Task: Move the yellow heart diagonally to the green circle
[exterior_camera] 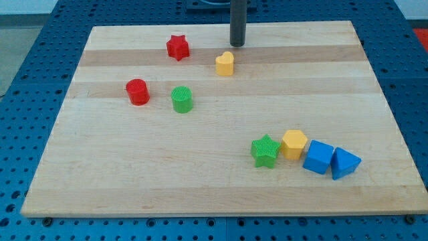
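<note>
The yellow heart (225, 63) lies on the wooden board in the upper middle of the view. The green circle (182, 99) stands below and to the left of it, with a gap between them. My tip (238, 44) is at the end of the dark rod, just above and to the right of the yellow heart, close to it but not touching.
A red star (178, 47) lies left of the heart. A red circle (138, 92) lies left of the green circle. A green star (265, 150), yellow hexagon (294, 144), blue cube (319, 157) and blue triangle (345, 163) cluster at lower right. The board (100, 181) has blue pegboard around it.
</note>
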`<state>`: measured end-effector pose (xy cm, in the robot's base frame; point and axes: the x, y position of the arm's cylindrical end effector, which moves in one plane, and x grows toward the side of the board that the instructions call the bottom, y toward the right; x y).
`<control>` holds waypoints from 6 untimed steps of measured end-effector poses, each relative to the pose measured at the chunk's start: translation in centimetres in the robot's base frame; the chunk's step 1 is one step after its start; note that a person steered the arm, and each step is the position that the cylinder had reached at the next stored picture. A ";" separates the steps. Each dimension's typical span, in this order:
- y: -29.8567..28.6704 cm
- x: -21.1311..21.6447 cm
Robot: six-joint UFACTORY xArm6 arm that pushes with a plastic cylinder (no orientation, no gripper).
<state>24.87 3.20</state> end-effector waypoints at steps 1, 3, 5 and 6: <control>-2.0 -1.6; -1.1 2.6; -0.2 5.7; -1.1 2.0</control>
